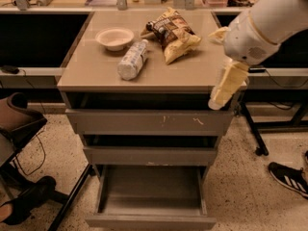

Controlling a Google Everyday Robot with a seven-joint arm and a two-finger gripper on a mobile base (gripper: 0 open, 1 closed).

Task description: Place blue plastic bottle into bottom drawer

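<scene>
The blue plastic bottle (132, 60) lies on its side on the cabinet top (192, 71), just in front of the white bowl (114, 37) and left of the brown-and-yellow chip bag (174, 32). The bottom drawer (149, 221) is pulled out and shows an empty grey inside. My gripper (226, 78), on the white arm coming in from the upper right, hangs over the cabinet's front right corner. It is well to the right of the bottle and holds nothing that I can see.
The top drawer (149, 121) and middle drawer (150, 155) stand slightly ajar. A chair (19, 124) and its base are at the left. A person's shoe (288, 177) and a black table leg (252, 134) are on the floor at the right.
</scene>
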